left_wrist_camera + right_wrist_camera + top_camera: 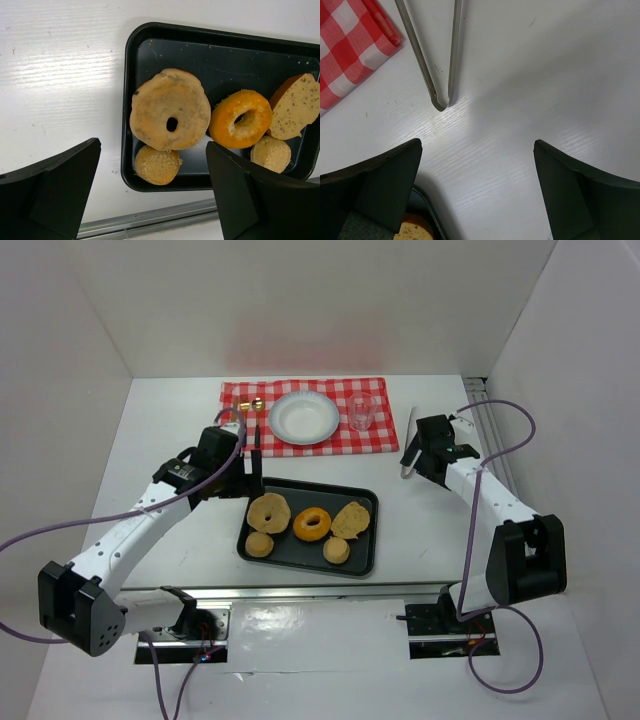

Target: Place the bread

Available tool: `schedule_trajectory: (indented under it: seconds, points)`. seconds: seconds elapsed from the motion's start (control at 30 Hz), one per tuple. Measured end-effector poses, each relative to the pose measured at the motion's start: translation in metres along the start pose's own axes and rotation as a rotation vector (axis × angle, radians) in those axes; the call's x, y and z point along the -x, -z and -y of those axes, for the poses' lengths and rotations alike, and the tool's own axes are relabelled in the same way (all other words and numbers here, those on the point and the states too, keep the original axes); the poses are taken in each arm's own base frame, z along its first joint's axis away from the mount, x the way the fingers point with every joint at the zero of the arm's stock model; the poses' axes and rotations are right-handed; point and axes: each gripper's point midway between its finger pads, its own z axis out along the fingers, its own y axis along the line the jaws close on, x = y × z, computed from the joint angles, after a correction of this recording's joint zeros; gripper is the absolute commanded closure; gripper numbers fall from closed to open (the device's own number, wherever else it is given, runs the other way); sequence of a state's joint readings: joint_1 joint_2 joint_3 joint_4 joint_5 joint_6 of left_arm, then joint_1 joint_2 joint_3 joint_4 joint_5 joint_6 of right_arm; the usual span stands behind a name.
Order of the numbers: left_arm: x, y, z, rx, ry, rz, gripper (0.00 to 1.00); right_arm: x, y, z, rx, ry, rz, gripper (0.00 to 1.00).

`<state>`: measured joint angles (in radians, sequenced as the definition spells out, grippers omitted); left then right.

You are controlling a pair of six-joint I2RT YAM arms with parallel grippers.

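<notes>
My right gripper (477, 142) gapes empty by thin shiny tongs (440, 103) my left camera misses. My left gripper (152, 145), also wide and empty, sees round crumbly bread (165, 100) on a black tray (225, 65).

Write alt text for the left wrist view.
A black tray on a white table holds a pale bagel, an orange doughnut, a seeded bread slice and two small round rolls. The left gripper is open, its dark fingers at the picture's bottom corners.

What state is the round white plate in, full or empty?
Empty: the round white plate shows only bare surface; the bread pieces all lie in the black rectangular tray.
</notes>
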<state>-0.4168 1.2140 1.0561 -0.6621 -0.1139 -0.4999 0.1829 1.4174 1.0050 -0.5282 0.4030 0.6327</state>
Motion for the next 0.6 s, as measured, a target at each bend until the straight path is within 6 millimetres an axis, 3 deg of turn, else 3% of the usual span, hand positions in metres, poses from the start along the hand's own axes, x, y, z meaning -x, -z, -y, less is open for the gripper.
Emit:
schedule_trajectory:
  seconds: [0.37,0.6]
  points:
    - [0.001,0.0,0.0,-0.008,0.006,0.001,0.0,0.002,-0.001,-0.002,0.01,-0.004,0.012,0.0]
    - [0.002,0.0,0.002,-0.017,0.006,0.004,0.0,-0.001,-0.022,0.007,0.059,0.001,0.025,0.0]
